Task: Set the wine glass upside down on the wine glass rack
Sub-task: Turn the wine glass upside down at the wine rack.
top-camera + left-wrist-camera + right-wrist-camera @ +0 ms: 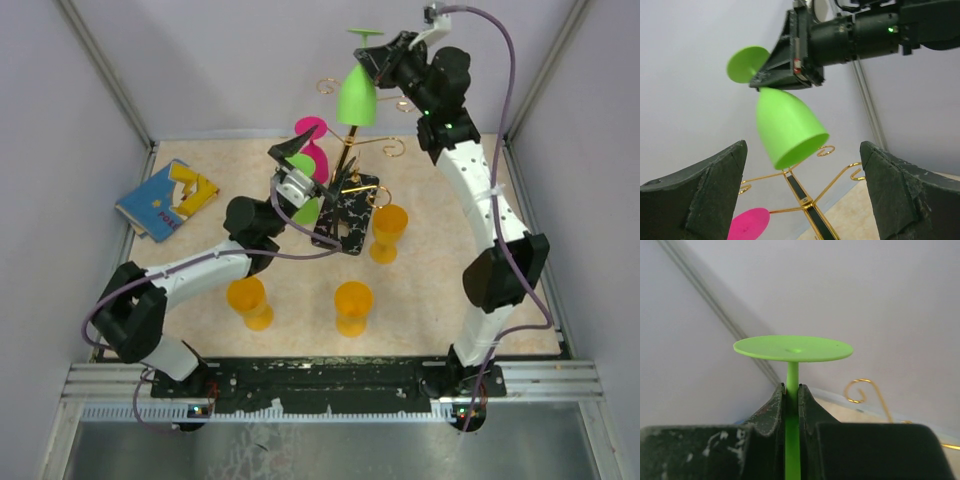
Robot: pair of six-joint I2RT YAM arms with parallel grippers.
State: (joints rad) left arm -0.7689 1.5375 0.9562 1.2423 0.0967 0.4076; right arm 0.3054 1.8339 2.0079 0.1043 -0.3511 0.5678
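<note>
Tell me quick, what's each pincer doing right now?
Left pincer: open, holding nothing.
Right pincer: closed on the stem of the green wine glass.

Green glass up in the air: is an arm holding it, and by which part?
Yes. The right gripper pinches the green wine glass by its stem, just under the foot, bowl mouth down. The left gripper, fingers open, holds nothing.

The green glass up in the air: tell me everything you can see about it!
The green glass is bright lime, opaque, like smooth plastic. It has a flat round foot, a thin stem and a bell-shaped bowl. It hangs upside down, slightly tilted, foot on top, mouth downward. The right tool is shut on its stem just under the foot. It is high over the gold wire rack; whether its rim touches the rack is unclear.
</note>
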